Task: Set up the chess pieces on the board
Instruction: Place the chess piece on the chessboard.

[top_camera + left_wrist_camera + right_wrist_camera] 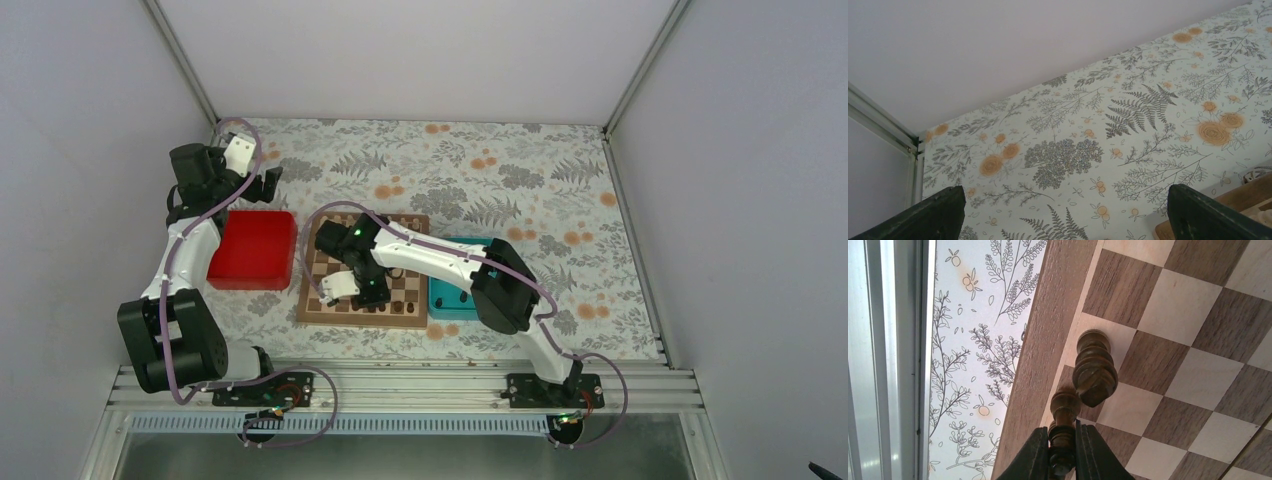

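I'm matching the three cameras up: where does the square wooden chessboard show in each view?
Top external: square wooden chessboard left of table centre, under the right arm.
Left wrist: only a tan edge, bottom right.
Right wrist: fills the right half, below the dark brown chess piece in the right pincer.
Shared landmark: fern-and-flower tablecloth beside it.

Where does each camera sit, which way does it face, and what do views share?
Top: above and behind the arms, looking down on the table; both arms show.
Left wrist: up at far left, facing across the table to the back wall; open left tool at bottom.
Right wrist: close above the board edge, looking down; right tool shut on a dark piece.
Shared: top and right wrist show the board.
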Controlling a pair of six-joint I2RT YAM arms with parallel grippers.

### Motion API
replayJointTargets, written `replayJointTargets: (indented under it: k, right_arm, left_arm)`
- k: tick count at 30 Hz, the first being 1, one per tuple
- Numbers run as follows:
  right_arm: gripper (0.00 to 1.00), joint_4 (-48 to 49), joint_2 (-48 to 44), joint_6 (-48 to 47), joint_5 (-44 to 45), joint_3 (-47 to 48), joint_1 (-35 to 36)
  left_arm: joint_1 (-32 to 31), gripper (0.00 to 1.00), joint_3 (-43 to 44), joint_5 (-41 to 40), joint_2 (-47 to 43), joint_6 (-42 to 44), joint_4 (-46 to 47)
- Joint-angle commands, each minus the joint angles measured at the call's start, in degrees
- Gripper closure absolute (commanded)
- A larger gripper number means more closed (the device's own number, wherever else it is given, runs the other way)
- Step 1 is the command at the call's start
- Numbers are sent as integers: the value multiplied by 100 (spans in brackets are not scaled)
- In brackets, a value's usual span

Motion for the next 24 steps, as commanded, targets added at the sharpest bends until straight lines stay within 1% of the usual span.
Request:
replayJointTargets:
  k: [1, 24]
  right_arm:
    - [95, 63, 41, -82, 29, -17, 75]
    - [96, 31, 276, -102, 146, 354, 13]
  left_arm:
    - [53, 0, -21, 104, -74, 13, 188]
    - [70, 0, -16, 126, -60, 40, 179]
